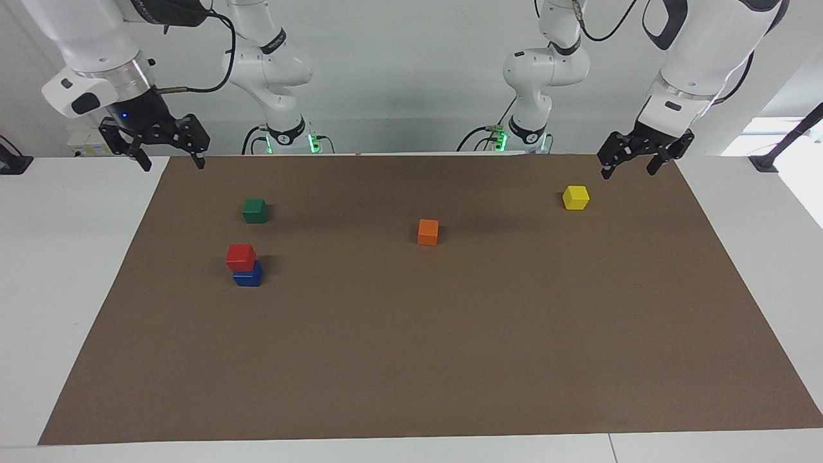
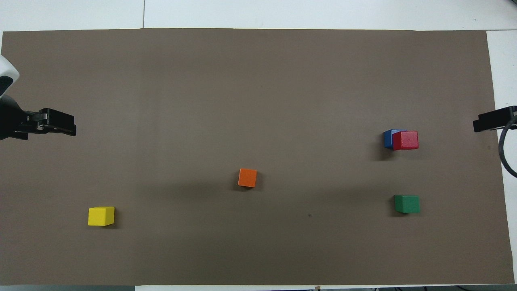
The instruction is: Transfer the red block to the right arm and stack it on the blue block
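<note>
Mostly hidden blue block point(image 1: 248, 277) (beneath red block point(image 1: 240, 256)), grippers empty

Right hand point(image 1: 169, 163) raised over tabletop edge at right arm's end, fingers spread, empty. Left hand point(image 1: 631, 168) raised at left arm's end, fingers spread, empty, pointing down.

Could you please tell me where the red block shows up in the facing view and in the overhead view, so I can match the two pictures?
Facing view: the red block sits on the blue block, toward the picture's left, below the green block.
Overhead view: the red block is toward the picture's right, above the green block, hiding most of the blue block.
Shared landmark: the orange block, near the middle of both.
</note>
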Available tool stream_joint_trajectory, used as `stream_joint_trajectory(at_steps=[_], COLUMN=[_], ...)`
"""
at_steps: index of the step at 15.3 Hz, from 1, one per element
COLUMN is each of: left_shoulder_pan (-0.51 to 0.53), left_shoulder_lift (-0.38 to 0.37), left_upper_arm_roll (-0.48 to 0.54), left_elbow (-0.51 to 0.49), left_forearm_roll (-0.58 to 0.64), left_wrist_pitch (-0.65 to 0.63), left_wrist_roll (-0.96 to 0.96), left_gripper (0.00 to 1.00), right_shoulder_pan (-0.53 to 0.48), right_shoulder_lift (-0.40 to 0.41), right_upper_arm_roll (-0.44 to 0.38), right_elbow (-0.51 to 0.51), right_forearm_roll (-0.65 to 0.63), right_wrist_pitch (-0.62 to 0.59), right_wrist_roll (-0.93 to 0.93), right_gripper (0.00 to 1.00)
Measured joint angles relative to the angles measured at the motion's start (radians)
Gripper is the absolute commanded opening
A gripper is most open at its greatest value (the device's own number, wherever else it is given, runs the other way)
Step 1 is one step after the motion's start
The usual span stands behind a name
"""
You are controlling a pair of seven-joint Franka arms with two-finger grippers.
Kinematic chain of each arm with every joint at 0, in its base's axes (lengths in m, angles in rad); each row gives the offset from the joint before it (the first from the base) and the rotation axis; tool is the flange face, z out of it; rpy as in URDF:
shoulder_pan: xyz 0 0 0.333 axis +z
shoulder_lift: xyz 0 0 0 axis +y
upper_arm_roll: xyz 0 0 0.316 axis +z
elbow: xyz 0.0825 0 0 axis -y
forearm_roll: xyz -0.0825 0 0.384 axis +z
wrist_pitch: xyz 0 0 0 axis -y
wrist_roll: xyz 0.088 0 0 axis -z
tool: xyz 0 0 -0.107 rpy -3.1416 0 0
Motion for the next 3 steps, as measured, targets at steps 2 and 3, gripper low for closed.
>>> stream_joint_trajectory(at_steps=[2, 3], left_shoulder_pan=[0.000, 0.000], left_shoulder_lift=[0.000, 0.000], left_upper_arm_roll=[0.000, 0.000], left_elbow=[0.000, 0.000], left_forearm_roll=[0.000, 0.000], left_wrist_pitch=[0.000, 0.000], left_wrist_roll=[0.000, 0.000], left_gripper=[1.00, 1.00], right_shoulder_pan=[0.000, 0.000], right_shoulder_lift=[0.000, 0.000], right_upper_arm_roll=[0.000, 0.000], right_elbow=[0.000, 0.000], right_forearm_roll=[0.000, 0.000], right_wrist_pitch=[0.000, 0.000], right_wrist_roll=[0.000, 0.000], right_gripper=[1.00, 1.00])
